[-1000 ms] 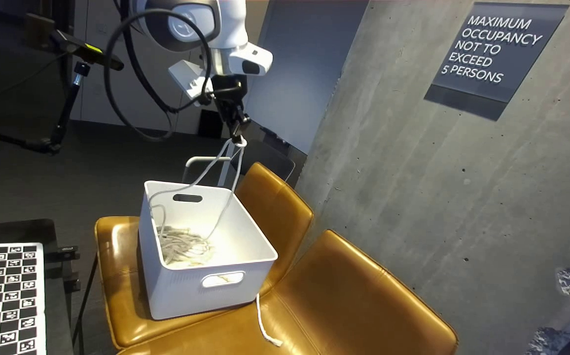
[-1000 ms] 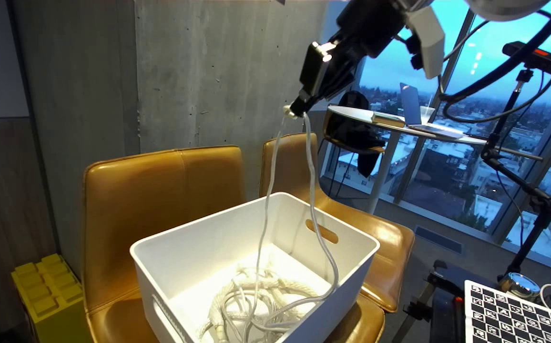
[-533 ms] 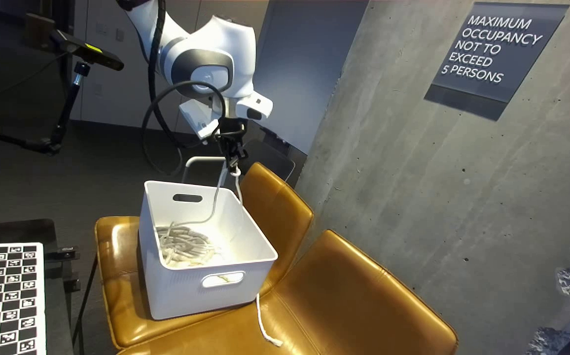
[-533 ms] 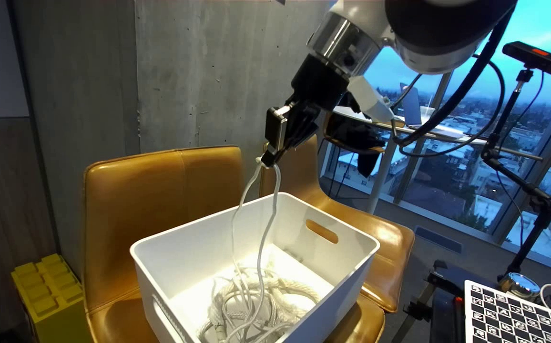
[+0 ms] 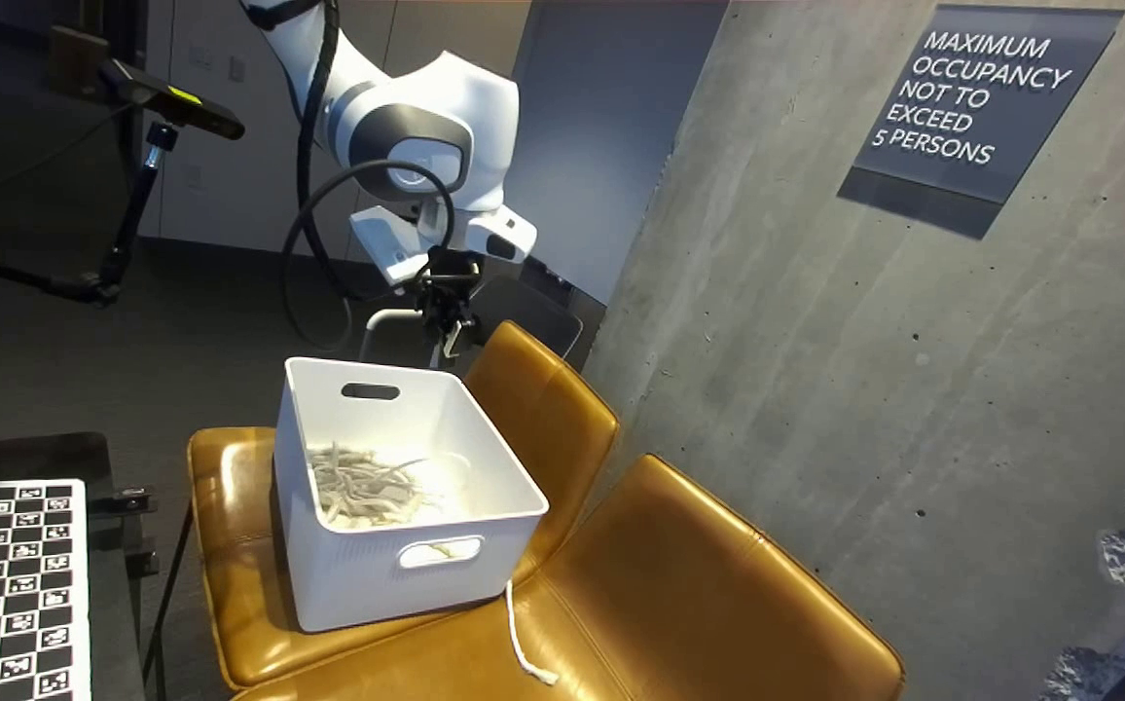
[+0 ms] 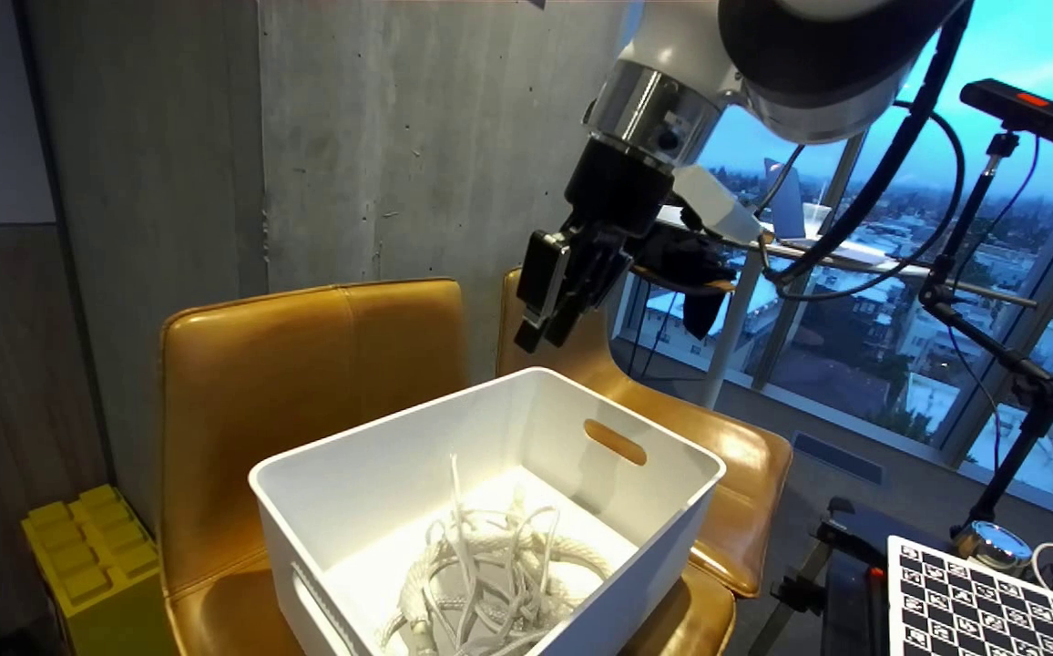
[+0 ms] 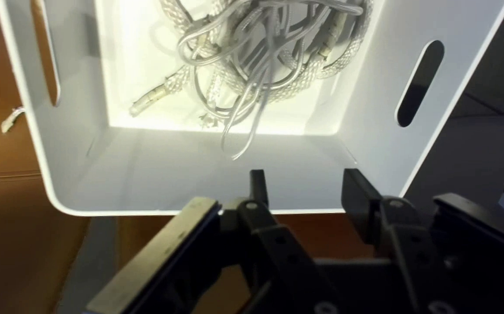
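Concrete wall [image 6: 353, 164] behind, white bin [image 5: 358, 579], cords [image 7: 258, 78] inside, spread claw [image 7: 306, 185] above its rim [image 7: 125, 213], air between

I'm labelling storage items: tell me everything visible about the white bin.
The white bin is a rectangular, open-topped box with rounded corners and an oblong handle slot in each end; it looks like plastic. It stands upright on a tan chair seat. A tangle of pale cords and braided rope lies inside, on its floor. The open gripper is near its rim, seemingly not touching it.
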Tool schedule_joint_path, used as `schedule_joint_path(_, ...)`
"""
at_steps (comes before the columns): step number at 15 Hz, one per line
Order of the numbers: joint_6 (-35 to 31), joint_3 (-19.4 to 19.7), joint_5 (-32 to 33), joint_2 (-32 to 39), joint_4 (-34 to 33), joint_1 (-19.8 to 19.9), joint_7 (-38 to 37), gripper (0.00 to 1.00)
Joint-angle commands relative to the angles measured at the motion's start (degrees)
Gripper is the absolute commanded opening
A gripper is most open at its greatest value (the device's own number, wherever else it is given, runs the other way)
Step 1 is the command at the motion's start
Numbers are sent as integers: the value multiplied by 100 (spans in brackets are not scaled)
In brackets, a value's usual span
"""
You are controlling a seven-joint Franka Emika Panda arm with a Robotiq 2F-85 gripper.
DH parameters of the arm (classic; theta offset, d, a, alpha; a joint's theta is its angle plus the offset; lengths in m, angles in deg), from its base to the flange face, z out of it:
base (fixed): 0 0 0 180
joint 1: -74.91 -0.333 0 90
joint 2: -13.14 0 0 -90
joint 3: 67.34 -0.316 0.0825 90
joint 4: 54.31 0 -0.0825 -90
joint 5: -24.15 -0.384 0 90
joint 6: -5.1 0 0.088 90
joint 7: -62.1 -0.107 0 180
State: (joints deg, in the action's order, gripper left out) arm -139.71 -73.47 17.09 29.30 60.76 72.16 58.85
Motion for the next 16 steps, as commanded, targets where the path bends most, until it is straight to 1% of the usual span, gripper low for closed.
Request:
schedule_joint_path(1, 402, 318, -65, 24, -459, 341, 296, 81)
schedule_joint_path(3, 29, 558, -120, 97, -547, 537, 136, 96)
schedule_joint_path(4, -115, 668, -124, 132, -572, 609, 4, 99)
schedule_joint_path(7, -747, 950, -252, 350, -455, 823, -386, 100)
schedule_joint_path(9, -1343, 1092, -342, 602, -337, 900, -677, 100)
schedule_joint_path(11, -1756, 1202, -402, 994, -383, 944, -957, 100)
schedule_joint_path(13, -2018, 1278, -448, 1416, -524, 943, -1245, 100)
schedule_joint_path(16, -2136, 1334, -577, 1979, -758, 904, -1657, 100)
